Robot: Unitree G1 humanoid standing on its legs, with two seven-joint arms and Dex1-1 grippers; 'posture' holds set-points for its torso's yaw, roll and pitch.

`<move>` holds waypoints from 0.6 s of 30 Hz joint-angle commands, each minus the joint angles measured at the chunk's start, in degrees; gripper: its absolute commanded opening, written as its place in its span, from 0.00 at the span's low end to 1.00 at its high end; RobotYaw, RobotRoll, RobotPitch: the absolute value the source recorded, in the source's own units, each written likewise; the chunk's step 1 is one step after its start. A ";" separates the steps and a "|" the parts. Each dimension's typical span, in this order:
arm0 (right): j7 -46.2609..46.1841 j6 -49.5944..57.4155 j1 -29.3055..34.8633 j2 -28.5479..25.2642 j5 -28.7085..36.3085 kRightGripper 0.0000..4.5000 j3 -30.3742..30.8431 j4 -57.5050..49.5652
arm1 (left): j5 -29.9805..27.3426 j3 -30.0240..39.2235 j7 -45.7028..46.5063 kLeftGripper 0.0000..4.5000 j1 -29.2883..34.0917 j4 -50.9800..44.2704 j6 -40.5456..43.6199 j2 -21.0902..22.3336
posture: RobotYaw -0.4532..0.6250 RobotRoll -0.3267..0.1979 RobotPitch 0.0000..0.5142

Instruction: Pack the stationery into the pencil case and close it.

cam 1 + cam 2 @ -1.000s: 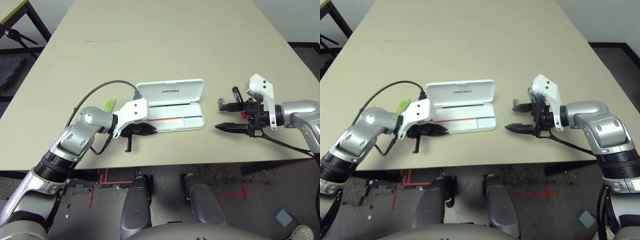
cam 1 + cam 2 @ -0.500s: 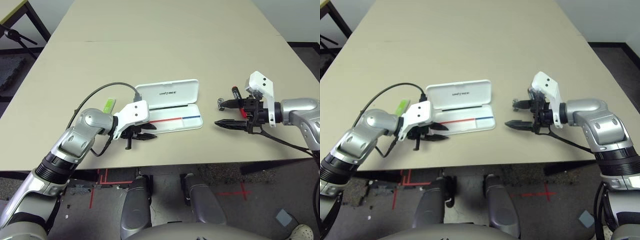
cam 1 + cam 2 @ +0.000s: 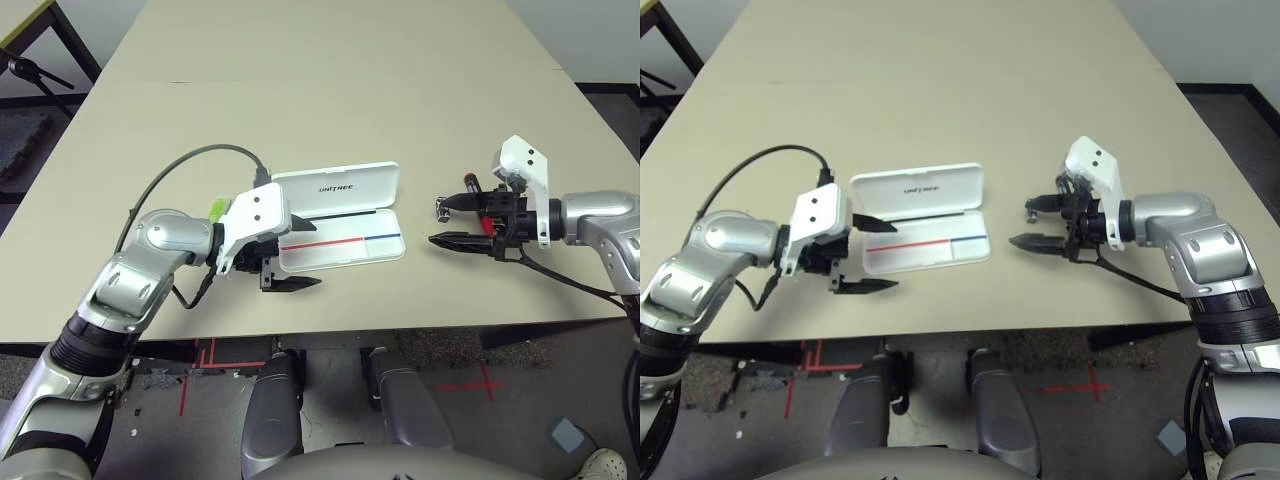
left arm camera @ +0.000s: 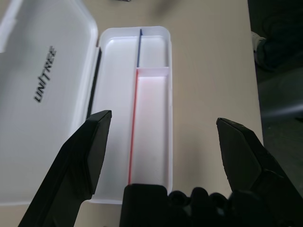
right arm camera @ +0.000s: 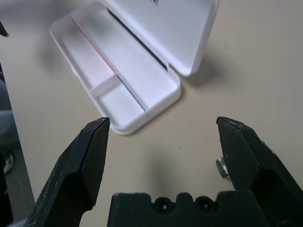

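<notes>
Smooth glossy white plastic pencil case (image 4: 151,118) between my matt black fingers (image 4: 78,165), matt beige table (image 3: 330,90) beyond

beige table (image 3: 330,90) under my grippers, dark grey floor (image 3: 500,390) below with red tape marks (image 3: 470,385).

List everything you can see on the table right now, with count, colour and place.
Pencil case: one, white, lid open flat, table centre; tray holds nothing.
Highlighter: one, lime-green, left of the case, mostly hidden behind the left arm.
Marker: one, black and red, right of the case, behind the right hand.
Small metal piece: one, silver and black, right of the case.
Table: one, beige.
Left hand: open, at the case's left end.
Right hand: open, by the metal piece.
</notes>
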 commanded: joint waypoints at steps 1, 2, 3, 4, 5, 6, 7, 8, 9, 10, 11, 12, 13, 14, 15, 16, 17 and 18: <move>-8.06 2.67 -3.18 2.91 -0.20 1.00 -3.27 2.37 | -1.46 0.84 0.67 0.99 -0.87 -1.22 1.12 -0.16 | 0.33 0.62 0.36; -11.65 4.00 -4.73 4.17 -0.80 1.00 -4.31 3.57 | -1.52 0.88 0.80 0.99 -1.04 -1.09 1.21 -0.18 | 0.33 0.62 0.36; -15.01 4.95 -6.23 5.45 -1.10 1.00 -5.44 4.82 | -1.53 0.84 0.94 0.99 -1.15 -1.01 1.26 -0.17 | 0.33 0.62 0.36; -17.09 5.51 -7.18 6.28 -1.20 1.00 -6.14 5.56 | -1.54 0.77 1.02 0.99 -1.22 -0.92 1.26 -0.11 | 0.32 0.62 0.37; -21.40 7.42 -9.37 7.57 -1.74 1.00 -7.55 7.48 | -1.55 0.62 1.16 0.99 -1.19 -0.97 1.34 -0.14 | 0.32 0.62 0.37; -24.22 8.80 -10.80 8.38 -2.08 1.00 -8.44 8.72 | -1.57 0.51 1.25 0.99 -1.16 -1.02 1.40 -0.16 | 0.32 0.62 0.37; -27.44 10.61 -12.65 9.24 -2.30 1.00 -9.68 9.97 | -1.53 0.33 1.40 0.99 -1.19 -1.08 1.50 -0.25 | 0.32 0.62 0.37; -29.67 12.22 -13.92 9.72 -2.48 1.00 -10.39 10.74 | -1.53 0.21 1.50 0.99 -1.26 -1.09 1.60 -0.31 | 0.32 0.62 0.37; -31.58 13.62 -14.86 9.95 -2.75 1.00 -10.90 11.32 | -1.54 0.08 1.60 0.99 -1.46 -1.05 1.75 -0.40 | 0.32 0.62 0.37; -33.51 15.17 -15.69 9.96 -3.30 1.00 -11.12 11.95 | -1.53 0.00 1.66 0.99 -1.68 -0.94 1.86 -0.47 | 0.31 0.62 0.37; -35.52 16.82 -16.41 9.86 -3.94 1.00 -11.28 12.81 | -1.51 -0.07 1.69 0.99 -1.88 -0.83 1.92 -0.53 | 0.31 0.62 0.37; -37.51 18.11 -17.07 9.82 -4.61 1.00 -11.55 13.74 | -1.48 -0.13 1.70 0.99 -2.04 -0.74 1.97 -0.57 | 0.31 0.62 0.37; -39.43 19.44 -17.69 9.67 -5.33 1.00 -11.91 15.01 | -1.45 -0.21 1.71 0.99 -2.16 -0.65 1.99 -0.59 | 0.31 0.62 0.37; -40.84 20.50 -18.09 9.45 -5.88 1.00 -12.10 16.07 | -1.42 -0.29 1.72 0.99 -2.25 -0.57 2.00 -0.59 | 0.31 0.62 0.37; -41.57 21.14 -18.07 9.12 -6.19 1.00 -12.07 16.85 | -1.34 -0.42 1.73 0.99 -2.36 -0.46 1.98 -0.58 | 0.31 0.62 0.37; -41.88 21.94 -17.87 8.84 -6.27 1.00 -12.00 17.29 | -1.24 -0.54 1.76 0.99 -2.41 -0.39 1.96 -0.58 | 0.31 0.62 0.36; -41.75 22.84 -17.35 8.53 -6.25 1.00 -11.63 17.35 | -1.11 -0.70 1.76 0.99 -2.48 -0.31 1.92 -0.57 | 0.31 0.62 0.36; -41.53 23.64 -16.76 8.33 -6.18 1.00 -11.27 17.22 | -1.02 -0.83 1.76 0.99 -2.54 -0.25 1.91 -0.56 | 0.31 0.62 0.36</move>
